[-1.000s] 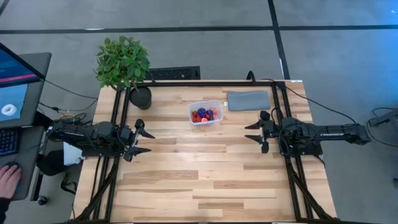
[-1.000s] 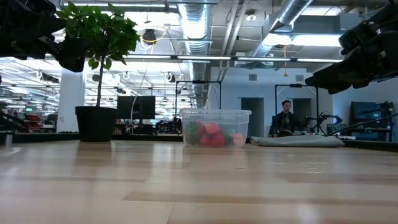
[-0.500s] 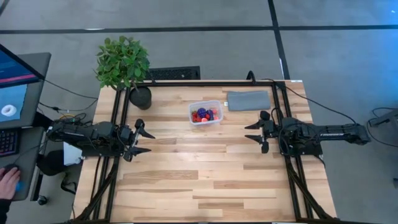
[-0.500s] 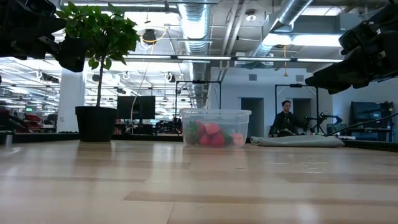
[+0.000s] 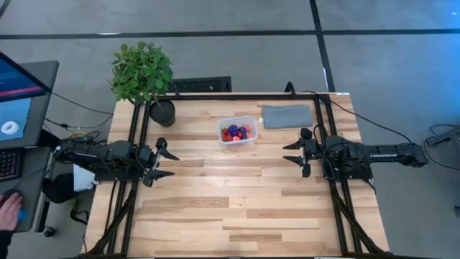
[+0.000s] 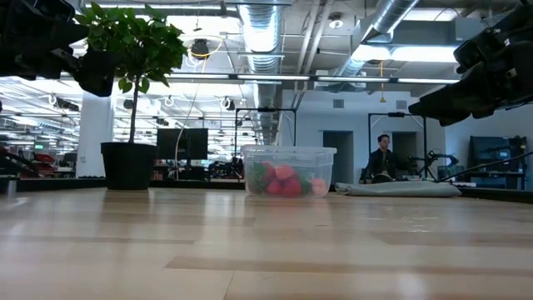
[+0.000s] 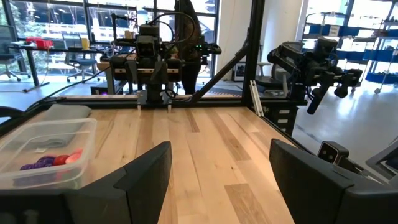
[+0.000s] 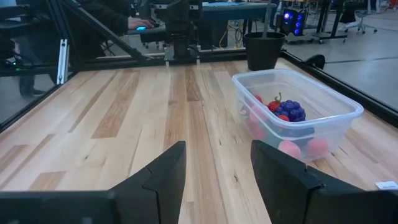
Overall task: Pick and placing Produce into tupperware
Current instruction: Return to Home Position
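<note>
The clear tupperware [image 5: 238, 130] stands on the table toward the far edge, near the middle; it also shows in the low view [image 6: 288, 171] and both wrist views [image 7: 43, 149] [image 8: 297, 113]. The produce [image 5: 238, 132] lies inside it: red and pink pieces and dark purple ones [image 8: 290, 111]. My left gripper [image 5: 169, 163] hovers open at the table's left side, above the wood. My right gripper [image 5: 290, 153] hovers open at the right side. Neither is near the box.
A potted leafy plant [image 5: 142, 74] stands at the far left corner. A flat grey pad [image 5: 287, 116] lies right of the box by the far edge. Black frame rails [image 5: 134, 137] run along the table's sides. A person sits in the room behind [image 6: 381, 158].
</note>
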